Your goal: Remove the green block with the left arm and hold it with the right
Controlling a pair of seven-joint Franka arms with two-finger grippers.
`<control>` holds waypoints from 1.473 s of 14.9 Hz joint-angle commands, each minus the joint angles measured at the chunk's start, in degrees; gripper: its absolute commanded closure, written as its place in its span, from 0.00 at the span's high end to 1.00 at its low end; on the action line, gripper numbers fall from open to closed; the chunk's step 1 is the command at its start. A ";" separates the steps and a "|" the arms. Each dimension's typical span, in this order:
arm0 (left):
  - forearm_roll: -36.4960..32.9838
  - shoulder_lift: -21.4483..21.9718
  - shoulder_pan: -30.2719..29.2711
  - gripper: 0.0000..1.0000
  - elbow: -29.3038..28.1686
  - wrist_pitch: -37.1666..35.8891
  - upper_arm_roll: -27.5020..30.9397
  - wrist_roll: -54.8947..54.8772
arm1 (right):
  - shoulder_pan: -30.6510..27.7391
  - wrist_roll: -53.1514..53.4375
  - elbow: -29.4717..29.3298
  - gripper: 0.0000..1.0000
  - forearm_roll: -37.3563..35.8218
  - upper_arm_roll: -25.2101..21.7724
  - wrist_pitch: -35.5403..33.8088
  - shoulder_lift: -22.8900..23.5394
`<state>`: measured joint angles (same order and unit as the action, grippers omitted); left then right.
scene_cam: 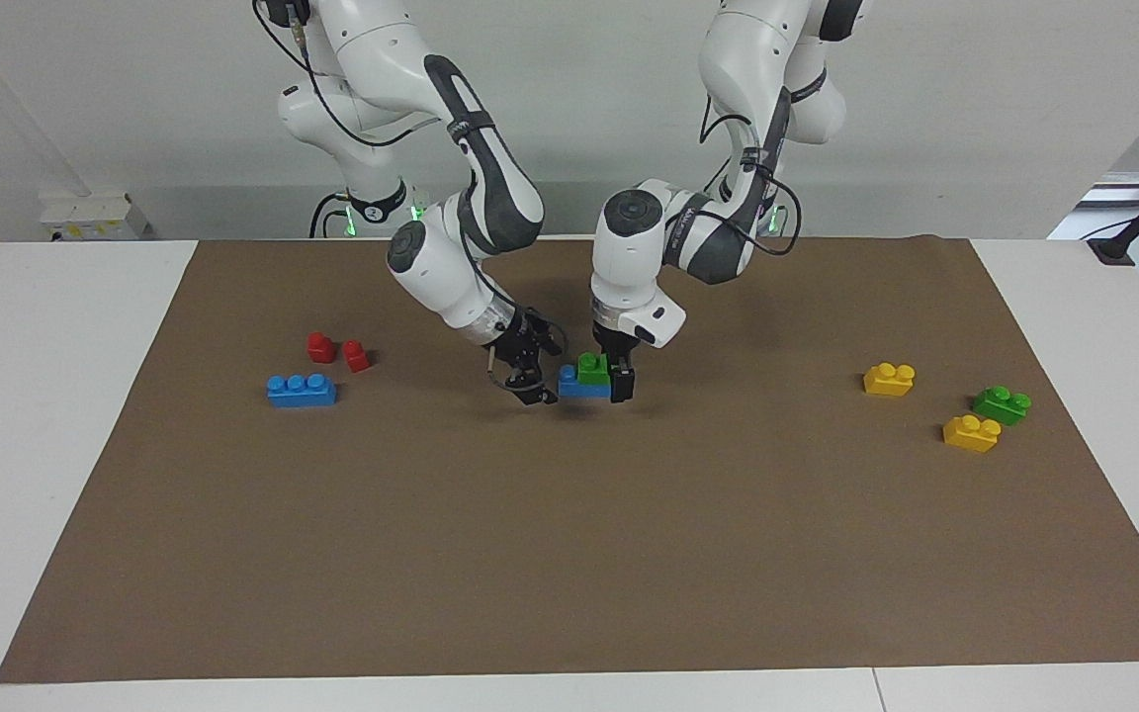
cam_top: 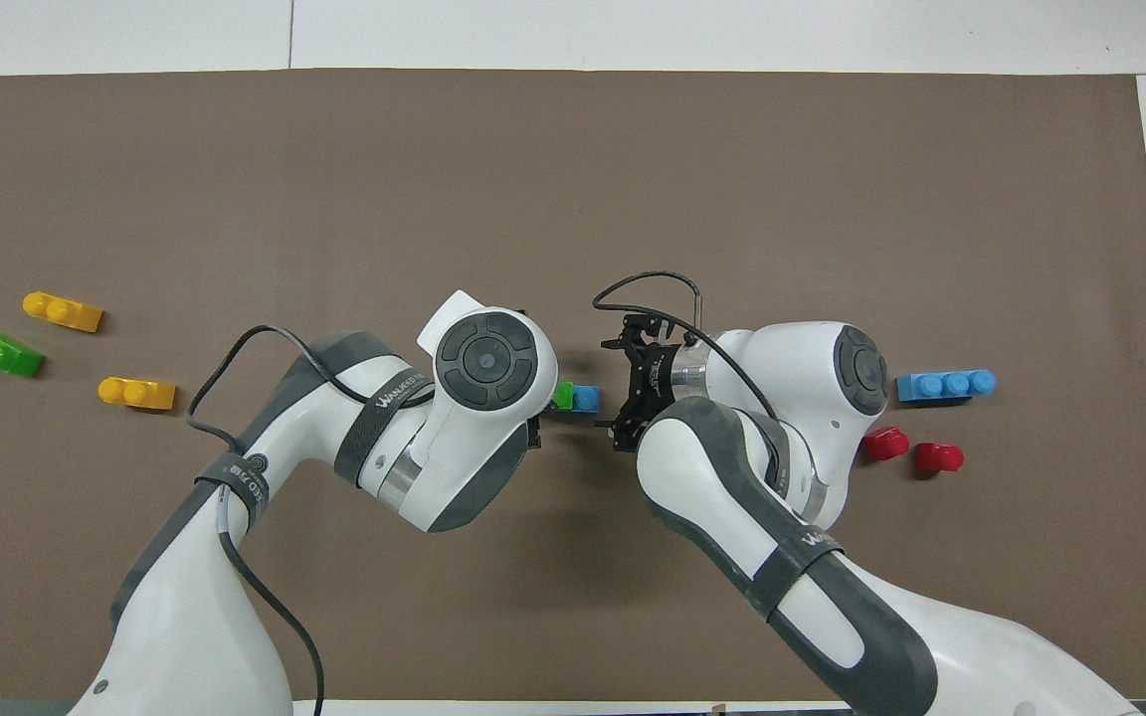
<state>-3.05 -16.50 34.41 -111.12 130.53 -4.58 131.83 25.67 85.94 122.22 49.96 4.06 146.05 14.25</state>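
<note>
While reaching in from the left arm's end of the table (scene_cam: 55,396), hanging upright with the left pincer (scene_cam: 615,380) right at the green block (scene_cam: 590,366), low over the brown mat (scene_cam: 569,554). Not clamping on that block, merely standing open around it. Finding the green block sitting studs-up on a short blue brick (scene_cam: 572,388), near the middle of the mat, covering the end of the brick toward the left arm and leaving one blue stud bare. Slanting in toward the bare end with the right pincer (scene_cam: 530,388), spreading wide, gripping nothing, hovering just beside the blue brick. Seeing a longer blue brick (scene_cam: 302,390) and two small red blocks (scene_cam: 320,346) (scene_cam: 356,355) lying toward the right arm's end. Seeing two yellow bricks (scene_cam: 889,379) (scene_cam: 971,433) and a second green brick (scene_cam: 1002,403) lying toward the left arm's end, well apart from the stack.
</note>
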 commanded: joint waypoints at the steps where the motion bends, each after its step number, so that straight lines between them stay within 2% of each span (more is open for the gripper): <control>1: -1.00 0.33 0.83 1.00 -1.11 1.05 0.80 1.32 | 1.39 -1.92 0.12 1.00 1.37 -0.02 3.17 1.48; 4: -1.79 0.41 0.92 1.00 -1.47 1.05 0.71 1.41 | 2.72 -2.44 0.21 1.00 4.09 -0.02 5.91 2.98; 9: -1.87 0.41 0.92 1.00 -1.47 1.05 0.80 1.32 | 3.42 -2.98 0.29 1.00 4.27 -0.02 6.09 3.16; 10: -1.88 0.41 0.92 1.00 -1.47 1.05 0.80 1.32 | 3.42 -2.98 0.30 0.94 4.27 -0.02 6.18 3.16; 12: -1.88 0.41 0.92 1.00 -1.47 1.05 0.80 1.32 | 3.25 -2.98 0.21 0.60 4.27 -0.11 6.00 3.24; 13: -1.88 0.41 0.92 1.00 -1.55 1.05 0.80 1.32 | 3.07 -2.98 0.21 0.49 4.27 -0.11 6.00 3.24; 14: -1.88 0.41 0.92 1.00 -1.55 1.05 0.80 1.32 | 2.90 -2.89 0.12 0.31 4.27 -0.11 5.91 3.24; 16: -1.88 0.41 0.92 1.00 -1.64 1.05 0.80 1.32 | 2.81 -2.98 0.21 0.01 4.27 -0.11 5.91 3.24; 20: -1.88 0.41 0.92 1.00 -1.73 1.13 0.80 1.32 | 2.63 -2.98 0.29 0.00 4.27 -0.11 5.91 3.24; 22: -1.88 0.41 0.92 0.91 -1.73 1.40 0.80 1.32 | 2.63 -2.80 0.30 0.00 4.27 -0.11 6.00 3.24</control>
<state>-3.73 -16.52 34.41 -111.81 130.62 -4.57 131.84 28.84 84.98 122.26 52.62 3.67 151.17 17.48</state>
